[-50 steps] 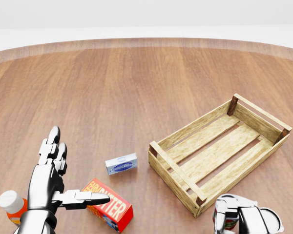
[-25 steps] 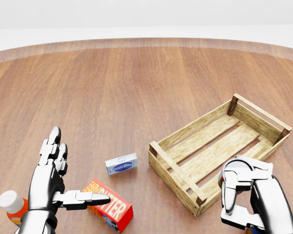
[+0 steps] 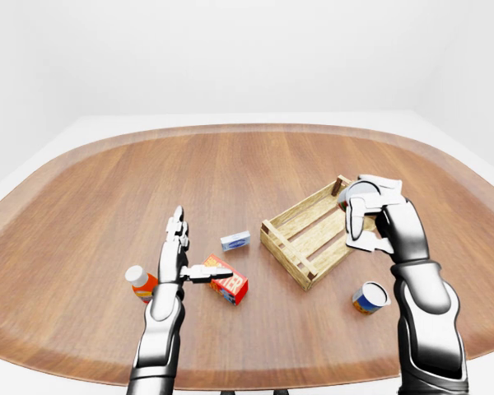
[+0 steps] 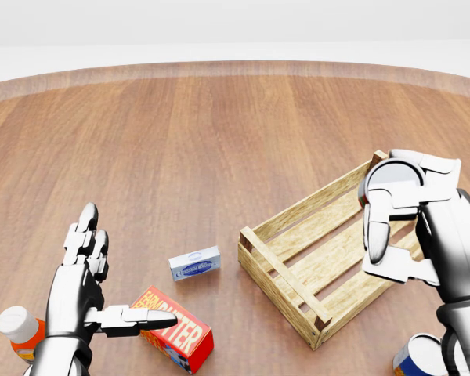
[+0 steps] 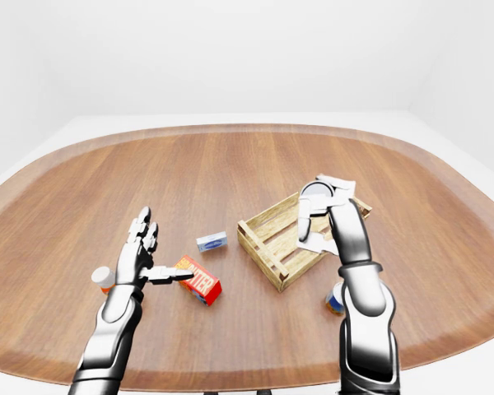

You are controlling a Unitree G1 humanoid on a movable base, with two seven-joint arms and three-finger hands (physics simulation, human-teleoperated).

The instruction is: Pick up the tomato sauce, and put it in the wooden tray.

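The right hand [image 4: 395, 227] hangs over the right part of the wooden tray [image 4: 298, 235] in the head view, its fingers [image 4: 374, 227] curled round a can with a pale round lid, the tomato sauce [image 4: 392, 178]. Only the lid and a sliver of the can's side show between the fingers, so the label cannot be read. The can sits at the top of the grasp, above the tray's far right corner, and does not touch the slats.

The tray lies on the wooden table [image 3: 82, 206], slanting from lower left to upper right. Its slatted floor holds nothing that shows.

Below the right forearm, near the bottom right corner of the head view, a second can [image 3: 369, 297] with a blue and orange label stands on the table, well apart from the held one.

The left hand [image 4: 86, 290] is spread flat, fingers straight, thumb pointing right over a red box [image 4: 176, 330]; it grips nothing. An orange bottle with a white cap [image 4: 19, 329] stands just to its left. A small blue-and-white box [image 4: 194, 263] lies between the red box and the tray.
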